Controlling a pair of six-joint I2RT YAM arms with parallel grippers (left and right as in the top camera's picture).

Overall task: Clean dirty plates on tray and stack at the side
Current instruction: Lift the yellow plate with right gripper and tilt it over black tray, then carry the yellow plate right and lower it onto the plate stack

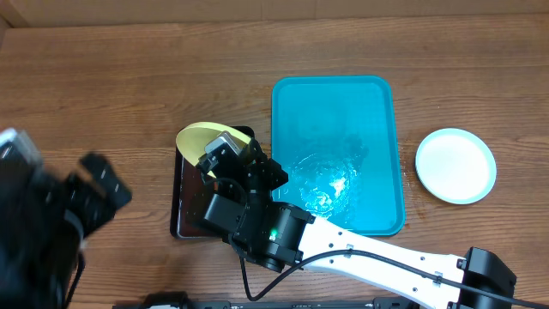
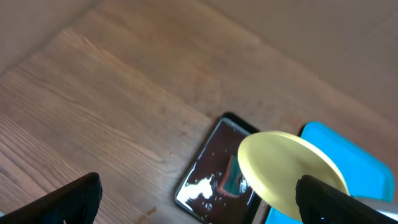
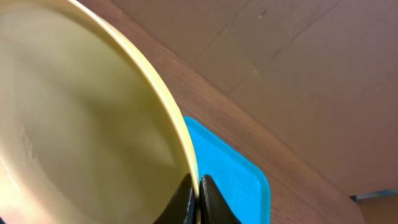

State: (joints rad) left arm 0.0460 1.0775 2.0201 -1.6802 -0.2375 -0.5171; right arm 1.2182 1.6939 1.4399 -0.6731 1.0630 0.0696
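Evenly bright from above, with white glare on the wet large turquoise-blue rectangular plastic tray (image 1: 336, 116), heavy blur over the left arm (image 1: 53, 215), and soft focus on the very near pale yellow round plastic plate (image 3: 81, 124).

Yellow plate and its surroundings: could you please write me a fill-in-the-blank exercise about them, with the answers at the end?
1. The yellow plate is held at its rim by the ____ gripper's fingers.
2. This plate is above the small ____ tray, which stands beside the turquoise tray.
3. The light blue plate lies on the ____, outside the turquoise tray.
4. The left gripper is ____ and holds nothing.
Missing words: right; black; table; open.
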